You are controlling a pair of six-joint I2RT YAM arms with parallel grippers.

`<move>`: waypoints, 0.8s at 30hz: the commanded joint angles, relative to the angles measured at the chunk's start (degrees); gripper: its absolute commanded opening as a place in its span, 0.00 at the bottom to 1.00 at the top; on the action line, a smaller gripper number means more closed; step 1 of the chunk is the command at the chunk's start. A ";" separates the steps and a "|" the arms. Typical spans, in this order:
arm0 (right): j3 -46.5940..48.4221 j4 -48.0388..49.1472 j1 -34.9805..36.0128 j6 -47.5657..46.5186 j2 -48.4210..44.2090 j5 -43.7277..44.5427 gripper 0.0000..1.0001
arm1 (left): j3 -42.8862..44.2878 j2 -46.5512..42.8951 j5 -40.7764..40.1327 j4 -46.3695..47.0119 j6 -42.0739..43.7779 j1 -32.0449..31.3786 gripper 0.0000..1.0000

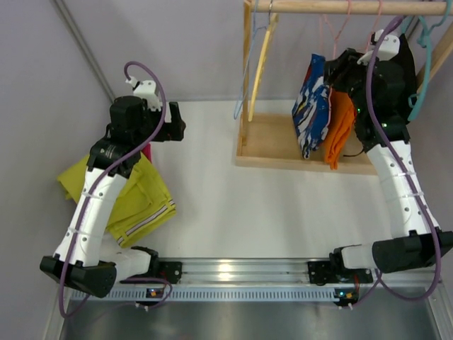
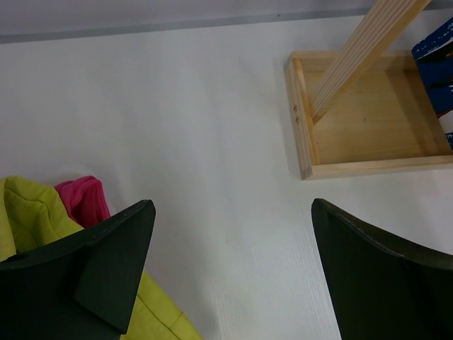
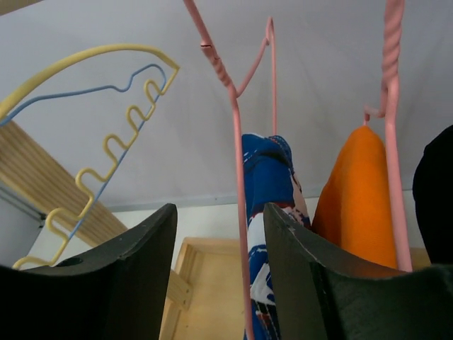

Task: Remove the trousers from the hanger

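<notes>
Blue patterned trousers (image 1: 311,106) (image 3: 272,191) hang on a pink wire hanger (image 3: 239,163) from the wooden rack's rod (image 1: 340,7). An orange garment (image 1: 341,124) (image 3: 357,198) hangs right beside them on a second pink hanger. My right gripper (image 1: 347,60) (image 3: 219,212) is raised at the top of these garments. Its jaws are partly closed with a clear gap; the hanger's wire and an edge of the trousers pass through the gap close to the right finger, and the left finger touches nothing. My left gripper (image 1: 173,120) (image 2: 233,205) hangs wide open over bare table.
The rack's wooden base tray (image 1: 276,142) (image 2: 368,120) stands at the back. A yellow hanger (image 1: 263,49) (image 3: 92,53) and a teal hanger (image 1: 425,42) hang bare. A yellow-green garment (image 1: 134,195) (image 2: 28,212) and pink cloth (image 2: 81,198) lie under my left arm. A black garment (image 3: 435,198) hangs at the far right.
</notes>
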 commanded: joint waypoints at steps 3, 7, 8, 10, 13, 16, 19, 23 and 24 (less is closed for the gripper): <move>0.93 9.39 0.93 -3.17 2.56 4.22 0.56 | 2.48 0.24 0.23 3.05 -0.01 0.22 0.98; 2.51 10.36 0.85 -3.79 5.73 2.63 0.58 | 2.75 1.03 0.23 3.05 -0.01 0.22 0.98; 2.69 10.88 0.85 -3.96 6.17 2.63 0.58 | 2.75 1.12 0.23 3.05 -0.01 0.22 0.98; 3.22 11.77 0.85 -4.31 7.57 3.16 0.56 | 2.66 1.38 0.23 3.05 0.07 0.22 0.98; 4.18 13.87 0.85 -4.58 9.33 3.51 0.55 | 2.57 1.47 0.23 3.05 0.25 0.22 0.98; 4.54 15.10 0.76 -5.02 10.74 4.04 0.45 | 2.66 1.73 0.23 3.05 0.34 0.22 0.98; 4.54 16.16 0.85 -4.67 10.66 3.69 0.31 | 2.66 1.91 0.23 3.14 0.51 0.22 0.98; 5.33 16.34 0.85 -3.88 9.95 3.07 0.11 | 2.48 2.17 0.23 3.23 0.34 0.22 0.98; 5.59 16.42 0.76 -3.79 9.60 2.98 0.08 | 2.40 2.35 0.23 3.32 0.34 0.22 0.98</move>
